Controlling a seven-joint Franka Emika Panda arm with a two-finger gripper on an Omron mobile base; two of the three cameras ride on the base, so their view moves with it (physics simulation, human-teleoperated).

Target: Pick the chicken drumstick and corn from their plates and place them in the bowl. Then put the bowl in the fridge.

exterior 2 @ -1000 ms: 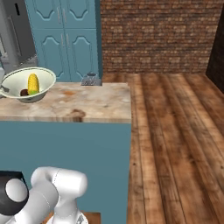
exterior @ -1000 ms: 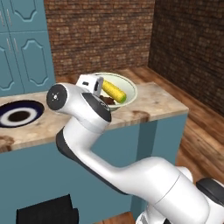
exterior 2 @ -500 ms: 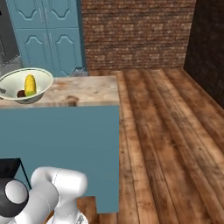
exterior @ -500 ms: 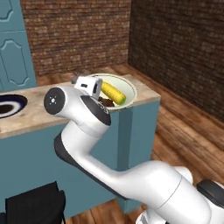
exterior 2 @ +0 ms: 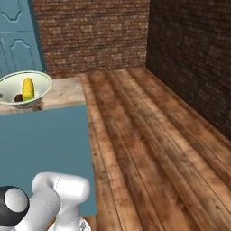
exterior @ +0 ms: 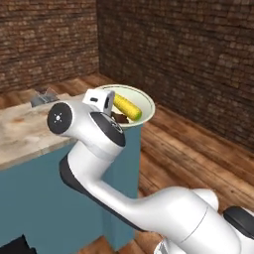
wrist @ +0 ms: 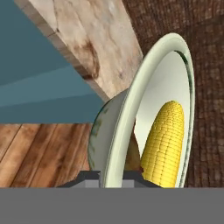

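Observation:
My gripper is shut on the near rim of the pale cream-green bowl, one finger inside and one outside. The yellow corn lies in the bowl with the dark brown chicken drumstick beside it. From the left base view the bowl hangs at the counter's corner, with the corn and the drumstick inside and the gripper at its near rim. In the right base view the bowl holds the corn and the drumstick. The plates and the fridge are out of view.
The teal counter with its pale stone top ends right under the bowl. A small grey object lies on it. Wooden floor stretches to dark brick walls. Teal cabinets stand at the back left.
The whole picture has swung in both base views, so the base has moved; the counter now fills less of the frame. The bowl stays in my shut gripper with both foods inside.

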